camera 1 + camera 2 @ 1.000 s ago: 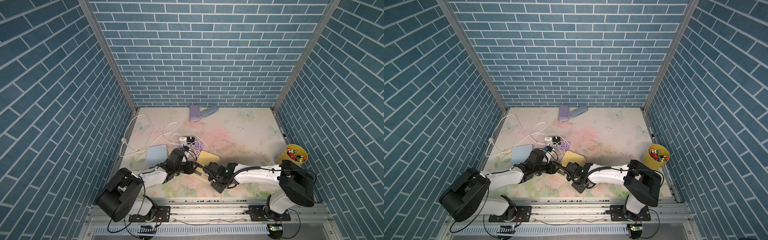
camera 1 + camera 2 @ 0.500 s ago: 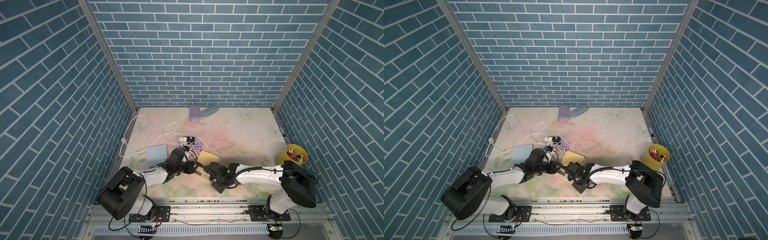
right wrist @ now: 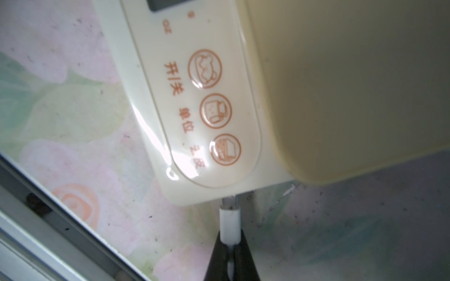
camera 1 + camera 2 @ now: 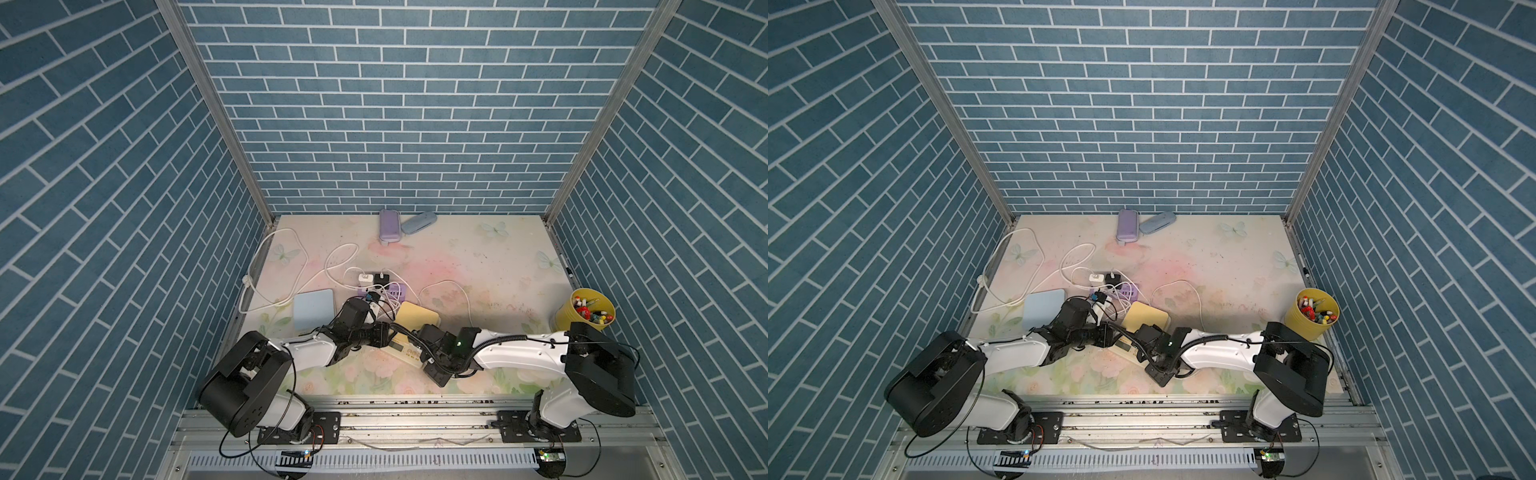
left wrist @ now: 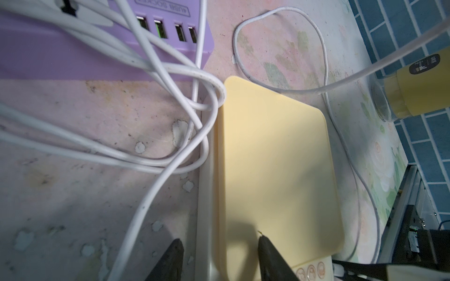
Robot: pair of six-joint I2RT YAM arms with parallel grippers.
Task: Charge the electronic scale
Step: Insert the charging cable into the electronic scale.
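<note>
The electronic scale (image 4: 417, 321) (image 4: 1147, 317) has a yellow platform (image 5: 275, 155) on a cream base with orange buttons (image 3: 207, 114). My left gripper (image 5: 220, 245) (image 4: 384, 334) is open: one finger stands over the platform and the other past the scale's side edge, above the table. My right gripper (image 3: 230, 243) (image 4: 1142, 353) is shut on the white charging plug (image 3: 230, 219). The plug's metal tip meets the edge of the cream base below the buttons. From above, both sets of fingertips are mostly hidden by the wrists.
A purple USB hub (image 5: 73, 56) (image 4: 392, 291) with tangled white cables (image 5: 170, 136) lies just behind the scale. A light blue flat pad (image 4: 314, 309) sits to its left. A yellow cup of small items (image 4: 586, 313) stands at the right. Two cases (image 4: 389, 224) lie by the back wall.
</note>
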